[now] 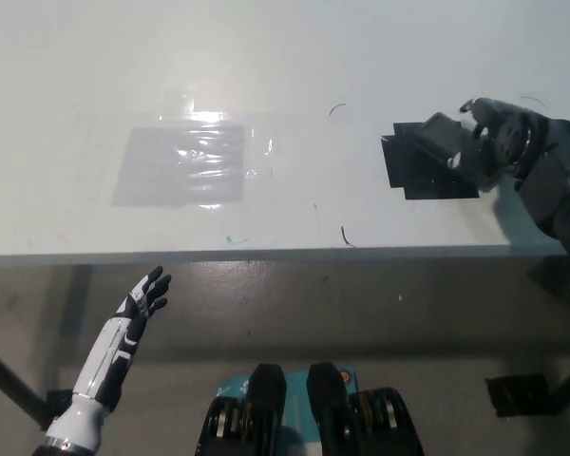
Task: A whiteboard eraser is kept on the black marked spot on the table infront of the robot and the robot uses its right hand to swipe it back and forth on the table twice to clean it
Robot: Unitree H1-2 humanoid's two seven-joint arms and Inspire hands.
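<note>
Over the black marked spot point(427, 173), right hand point(499, 147) grasps the eraser point(442, 136); left hand point(138, 309) hangs released.

The table point(266, 85) was seen to be topped with a smooth, pale surface of slight sheen — a bright glare was caught near its middle. There a clear film patch point(182, 163) was laid, glossy and wrinkled like plastic. The black marked spot point(427, 176) looked matt, like tape. The eraser point(439, 135) appeared dull grey. The right hand point(499, 142) was cased in hard, faintly shiny black; the left hand point(138, 306) in smooth white and black plastic.
</note>
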